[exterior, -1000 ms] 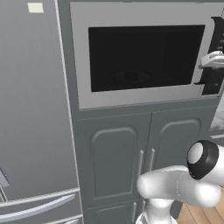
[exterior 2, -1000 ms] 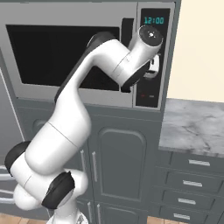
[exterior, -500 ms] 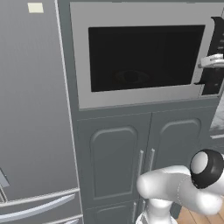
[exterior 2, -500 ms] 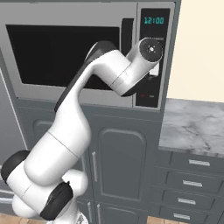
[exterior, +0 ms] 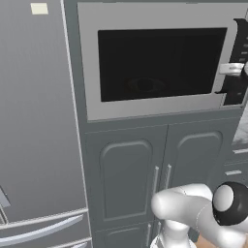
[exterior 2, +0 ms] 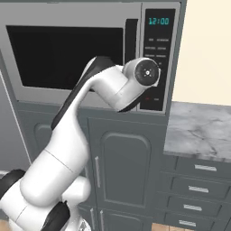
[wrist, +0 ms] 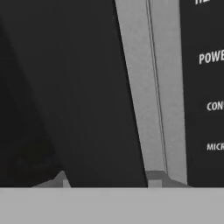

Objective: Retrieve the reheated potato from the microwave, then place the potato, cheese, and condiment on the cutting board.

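The microwave (exterior: 155, 104) is built in above grey cabinets, its black glass door closed. Its curved black handle (exterior 2: 131, 34) runs down the door's right side, beside the button panel (exterior 2: 159, 49). My gripper (exterior: 232, 71) is at that handle, and in the hand view my gripper (wrist: 108, 180) has a fingertip on each side of the dark handle bar (wrist: 87, 96), shut on it. The potato is hidden behind the dark glass, where only a faint round plate (exterior: 145, 86) shows. The cheese, condiment and cutting board are out of view.
A tall grey fridge (exterior: 38, 121) stands left of the microwave. Two grey cabinet doors (exterior: 160, 169) sit below it. To the right is a marble counter (exterior 2: 198, 131) over drawers (exterior 2: 198, 187), with a cream wall above it.
The fingers have closed on the microwave handle. The arm's wrist and elbow have dropped lower in front of the door. The door has not moved.
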You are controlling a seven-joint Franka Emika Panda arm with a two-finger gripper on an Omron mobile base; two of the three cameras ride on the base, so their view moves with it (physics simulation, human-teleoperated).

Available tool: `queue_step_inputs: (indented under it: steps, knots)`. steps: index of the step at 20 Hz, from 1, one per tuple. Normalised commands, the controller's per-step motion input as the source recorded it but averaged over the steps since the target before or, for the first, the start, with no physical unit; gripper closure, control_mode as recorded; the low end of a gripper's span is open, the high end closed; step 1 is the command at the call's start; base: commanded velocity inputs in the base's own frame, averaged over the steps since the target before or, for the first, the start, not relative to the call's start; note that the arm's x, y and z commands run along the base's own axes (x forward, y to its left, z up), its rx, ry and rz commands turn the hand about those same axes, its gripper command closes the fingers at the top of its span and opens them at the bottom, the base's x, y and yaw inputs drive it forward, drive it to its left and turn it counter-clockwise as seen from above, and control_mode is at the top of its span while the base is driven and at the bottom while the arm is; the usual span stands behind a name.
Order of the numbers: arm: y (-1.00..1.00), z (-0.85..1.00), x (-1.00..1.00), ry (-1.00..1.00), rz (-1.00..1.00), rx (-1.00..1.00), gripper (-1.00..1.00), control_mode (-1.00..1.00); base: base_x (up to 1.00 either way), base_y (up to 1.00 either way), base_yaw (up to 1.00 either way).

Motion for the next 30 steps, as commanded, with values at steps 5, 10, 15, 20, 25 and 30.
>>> queue_step_inputs:
  steps: [5,10,15,20,25,30]
  knots:
    - [0.13,0.05,-0.57,-0.01,0.0,0.1,1.0,-1.0,0.0,0.0,0.0]
    - [0.0,0.13,-0.94,0.01,0.0,0.05,1.0,-1.0,0.0,0.0,0.0]
    - [0.05,0.1,-0.89,0.13,-0.04,0.0,1.0,-1.0,0.0,0.0,0.0]
    - [0.1,0.13,-0.83,0.11,-0.09,0.0,1.0,-1.0,0.0,0.0,0.0]
    - [0.13,0.15,-0.79,0.12,-0.05,0.0,1.0,-1.0,0.0,0.0,0.0]
    - [0.17,0.12,-0.71,0.17,-0.01,0.0,1.0,-1.0,0.0,0.0,0.0]
